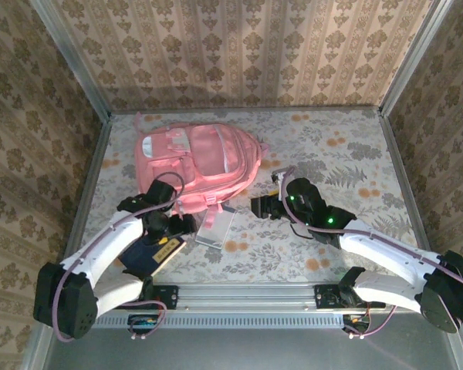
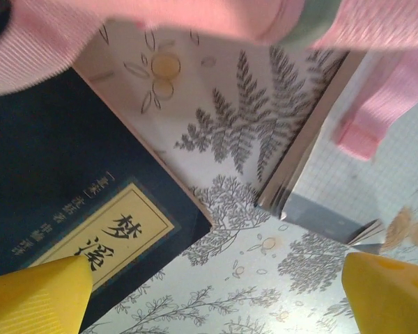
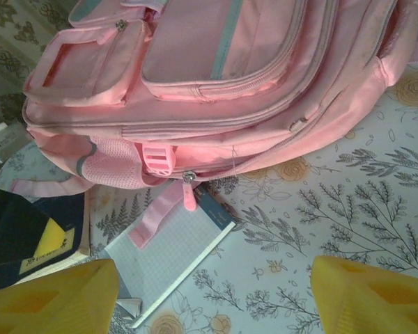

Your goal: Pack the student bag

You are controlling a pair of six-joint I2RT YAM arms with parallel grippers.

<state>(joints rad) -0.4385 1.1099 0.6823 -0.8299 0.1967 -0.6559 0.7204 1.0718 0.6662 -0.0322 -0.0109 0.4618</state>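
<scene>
A: Where's the student bag (image 1: 201, 162)?
B: Flat on the table's far left-centre, front up. Pink, paler pockets, grey trim. A strap trails onto the grid notebook (image 3: 174, 243) at its near edge, with the dark blue book (image 2: 56, 174) beside that.
A: Pincers? Surroundings?
B: Both spread wide, empty: left gripper (image 2: 212, 299), right gripper (image 3: 212, 296). There's a floral tablecloth (image 1: 332, 154) and damask wallpaper (image 1: 239, 46) on three sides.

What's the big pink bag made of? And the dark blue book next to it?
The student bag looks like soft, matte woven fabric: ribbed weave, stitched seams, a mesh side pocket. The dark blue book seems a matte card or cloth cover with a cream paper label; which, I cannot tell.
</scene>
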